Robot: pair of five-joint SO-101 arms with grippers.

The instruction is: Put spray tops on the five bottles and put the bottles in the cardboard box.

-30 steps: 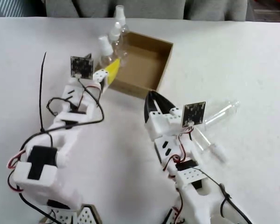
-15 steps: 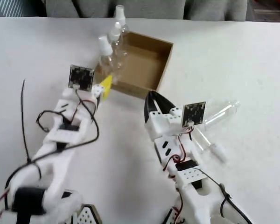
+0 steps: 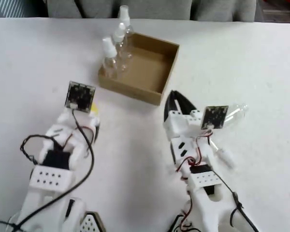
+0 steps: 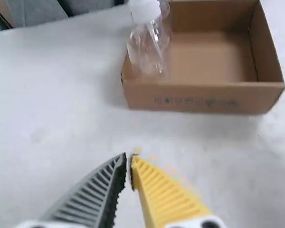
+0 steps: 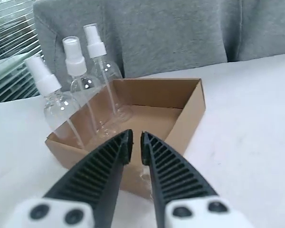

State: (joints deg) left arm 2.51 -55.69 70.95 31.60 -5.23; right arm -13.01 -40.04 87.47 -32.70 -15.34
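The left gripper [image 4: 129, 164], jaws together and empty, has pulled back from the box [image 3: 170, 65], leaving three capped bottles [image 3: 109, 57] standing inside. The right gripper [image 3: 178, 100], jaws nearly together and empty, has edged toward the uncapped bottle [image 3: 233, 113] and top [image 3: 225, 155] lying on the table [image 3: 261, 58], probably next.

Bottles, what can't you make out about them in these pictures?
Lying bottle, high view: the right arm's board hides its neck, so capped or not is unclear.
Boxed bottles, left wrist view: they overlap, and the top edge cuts their spray tops.
Cardboard box, right wrist view: the right tool covers part of its front wall.
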